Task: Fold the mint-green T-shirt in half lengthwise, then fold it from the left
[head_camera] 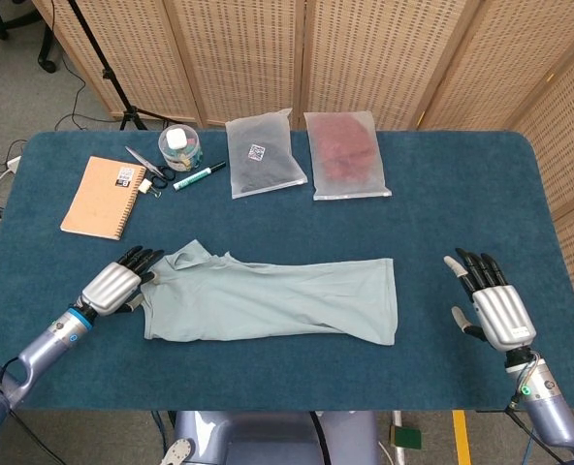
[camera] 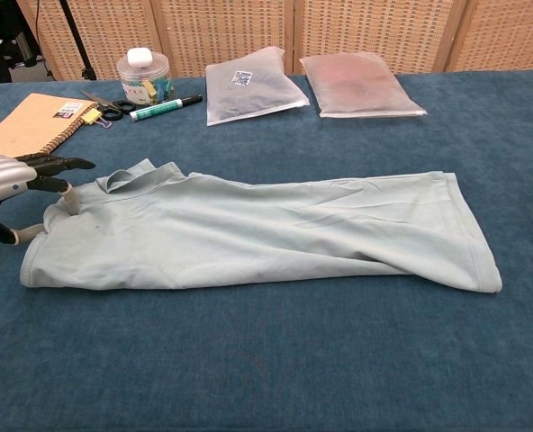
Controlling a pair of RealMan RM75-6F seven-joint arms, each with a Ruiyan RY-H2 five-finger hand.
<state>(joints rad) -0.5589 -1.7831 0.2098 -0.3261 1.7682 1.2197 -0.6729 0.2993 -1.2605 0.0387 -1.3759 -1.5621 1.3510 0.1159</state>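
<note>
mint-green t-shirt [head_camera: 272,299] beside left robot hand [head_camera: 115,283]

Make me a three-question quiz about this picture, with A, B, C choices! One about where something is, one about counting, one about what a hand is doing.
1. Where is the notebook?
A. Under the T-shirt
B. At the table's left end
C. Beside the right hand

2. How many plastic bags lie at the back?
A. One
B. Two
C. Four

3. The right hand is
A. open, holding nothing
B. gripping the marker
C. pinching the shirt

Answers: 1 B, it lies left of the T-shirt; 2 B, a dark bag and a red bag; 3 A, fingers spread above bare table.
</note>
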